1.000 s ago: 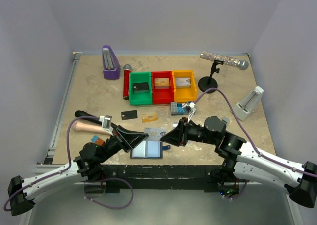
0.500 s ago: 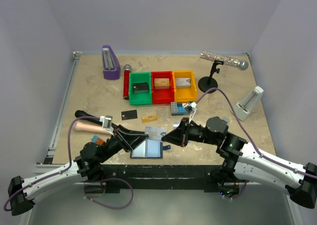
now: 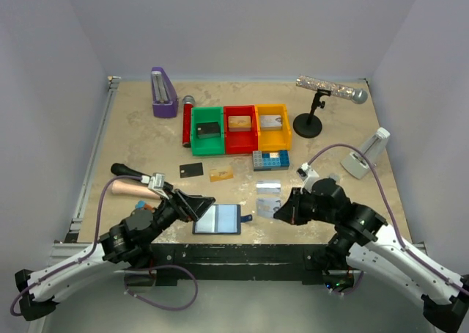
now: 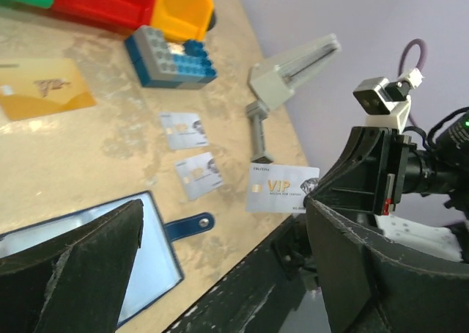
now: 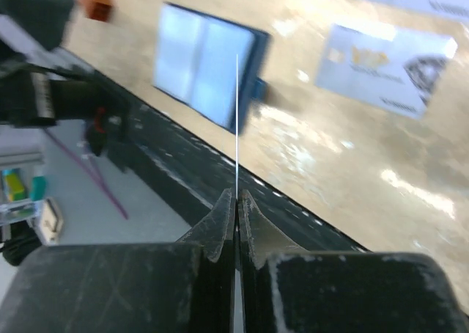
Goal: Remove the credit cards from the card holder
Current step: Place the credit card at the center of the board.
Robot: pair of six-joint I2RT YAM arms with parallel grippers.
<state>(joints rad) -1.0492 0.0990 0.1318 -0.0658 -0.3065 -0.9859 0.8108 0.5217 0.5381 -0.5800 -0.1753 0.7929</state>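
Observation:
The navy card holder (image 3: pixel 217 219) lies open near the table's front edge, its pale blue pockets up and its snap tab (image 4: pixel 187 225) pointing right. My left gripper (image 3: pixel 200 205) hovers open over its left side, with nothing between the fingers (image 4: pixel 223 227). Right of the holder, my right gripper (image 3: pixel 281 214) is shut on a silver VIP credit card (image 4: pixel 282 190), which shows edge-on (image 5: pixel 237 120) in the right wrist view. Two silver cards (image 3: pixel 268 186) (image 4: pixel 199 175) lie flat on the table. A black card (image 3: pixel 191 169) and a gold card (image 3: pixel 220 174) lie further back.
Green (image 3: pixel 207 131), red (image 3: pixel 239 127) and yellow (image 3: pixel 272 125) bins stand mid-table. A blue-grey brick plate (image 3: pixel 270 159) sits in front of them. A purple stand (image 3: pixel 163 92), a red cylinder (image 3: pixel 187 125), a microphone on a stand (image 3: pixel 330 91), a white holder (image 3: pixel 366 153) and a wooden-handled tool (image 3: pixel 132 188) ring the area.
My left gripper has opened and let go of the silver card. My right gripper has shut on that card and carried it to the right, away from the holder.

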